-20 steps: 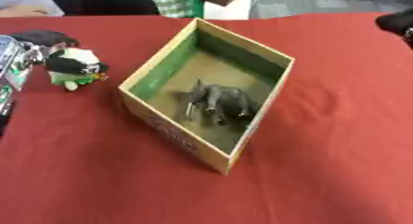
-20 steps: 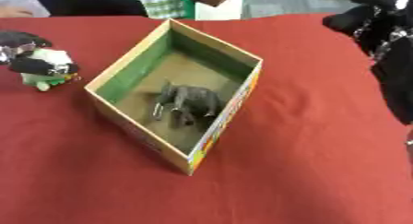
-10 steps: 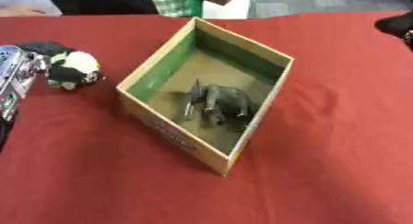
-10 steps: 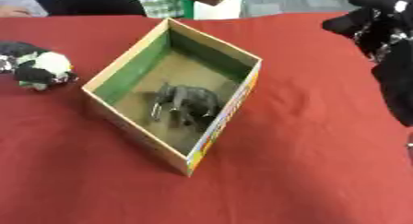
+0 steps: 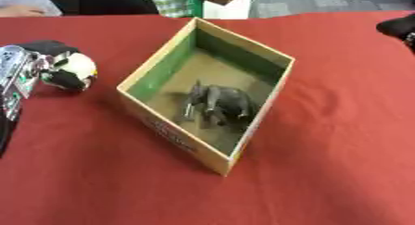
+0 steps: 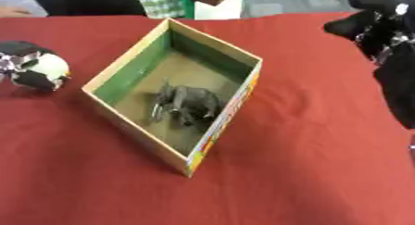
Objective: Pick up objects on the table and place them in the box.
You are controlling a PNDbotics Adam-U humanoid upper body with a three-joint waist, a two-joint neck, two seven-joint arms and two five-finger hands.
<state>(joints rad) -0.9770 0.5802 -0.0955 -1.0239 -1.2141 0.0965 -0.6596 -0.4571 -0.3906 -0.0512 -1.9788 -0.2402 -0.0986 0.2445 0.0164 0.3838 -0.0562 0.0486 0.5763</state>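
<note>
A cardboard box (image 5: 162, 127) with a green inner wall stands askew in the middle of the red table. A grey toy elephant (image 5: 217, 103) lies on its floor. Left of the box is a round black-and-white toy (image 5: 71, 71), low at the cloth. My silver and black left hand (image 5: 18, 69) comes in from the left edge, its fingers curled over the toy's top and near side. My black right hand (image 6: 377, 22) hangs above the table's far right, away from the box, with nothing in it.
The red cloth (image 5: 324, 164) covers the whole table, with bare stretches in front of and right of the box. People sit behind the far edge. My right forearm (image 6: 401, 90) runs down the right border.
The black-and-white toy has turned over in my left hand, so its green part no longer shows. The box, the elephant and my right hand have stayed put.
</note>
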